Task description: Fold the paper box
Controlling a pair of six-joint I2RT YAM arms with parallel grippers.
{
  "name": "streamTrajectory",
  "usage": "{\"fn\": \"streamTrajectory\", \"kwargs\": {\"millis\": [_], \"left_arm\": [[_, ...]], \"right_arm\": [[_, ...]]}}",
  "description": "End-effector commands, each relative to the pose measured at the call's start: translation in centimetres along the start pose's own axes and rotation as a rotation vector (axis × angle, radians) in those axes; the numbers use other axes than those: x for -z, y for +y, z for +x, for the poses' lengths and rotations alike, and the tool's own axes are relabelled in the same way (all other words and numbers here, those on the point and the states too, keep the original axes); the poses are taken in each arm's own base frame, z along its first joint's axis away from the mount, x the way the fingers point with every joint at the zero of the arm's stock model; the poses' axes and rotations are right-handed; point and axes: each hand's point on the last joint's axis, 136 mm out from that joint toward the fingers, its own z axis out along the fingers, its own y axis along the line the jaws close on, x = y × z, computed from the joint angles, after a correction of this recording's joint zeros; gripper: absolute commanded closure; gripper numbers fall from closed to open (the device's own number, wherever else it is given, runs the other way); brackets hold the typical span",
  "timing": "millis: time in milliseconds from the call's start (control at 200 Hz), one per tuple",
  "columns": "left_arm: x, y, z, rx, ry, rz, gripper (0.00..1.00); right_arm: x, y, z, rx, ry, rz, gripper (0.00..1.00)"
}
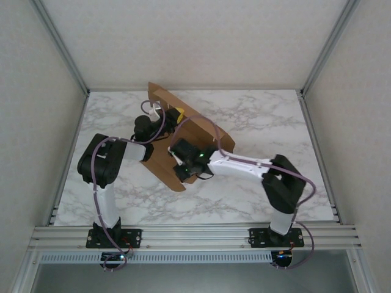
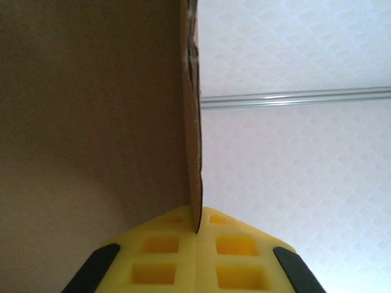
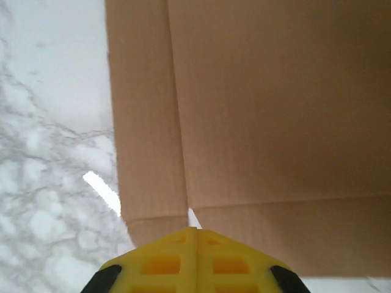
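The paper box [image 1: 164, 166] is a plain brown cardboard sheet standing tilted on the marble table [image 1: 269, 122], mid-left. My left gripper [image 1: 177, 114] is at its upper edge. In the left wrist view the sheet [image 2: 91, 122] is seen edge-on, and the left gripper [image 2: 197, 229] is shut on that edge. My right gripper [image 1: 182, 171] is at the sheet's lower part. In the right wrist view the right gripper [image 3: 197, 231] is shut, its tips at the notch between two flaps of the cardboard [image 3: 275, 110]. I see nothing between its yellow fingers [image 3: 232, 262].
White enclosure walls and aluminium posts [image 1: 61, 49] bound the table on three sides. A metal rail [image 1: 195, 235] carrying both arm bases runs along the near edge. Bare marble [image 3: 49, 183] lies left of the flaps and to the table's right.
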Motion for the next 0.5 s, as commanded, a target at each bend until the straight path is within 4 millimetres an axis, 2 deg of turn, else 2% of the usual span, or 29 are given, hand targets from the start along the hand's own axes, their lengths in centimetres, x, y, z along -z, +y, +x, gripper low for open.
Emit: {"fn": "streamTrajectory", "kwargs": {"millis": [0,115,255,496], "left_arm": [[0.6,0.3,0.0,-0.075,-0.004,-0.072,1.00],[1.1,1.0,0.0,-0.131,0.018,-0.167,1.00],[1.7,1.3,-0.1,-0.182,0.036,-0.258,1.00],[2.9,1.4,-0.7,-0.190,0.038,-0.315,1.00]], "right_arm": [[-2.2,-0.4,-0.9,-0.024,-0.045,0.082,1.00],[-4.5,-1.4,0.8,-0.025,0.005,0.141,1.00],[-6.1,-2.0,2.9,-0.019,0.051,0.161,1.00],[-6.4,-4.2,6.1,-0.018,0.103,0.184,1.00]]}}
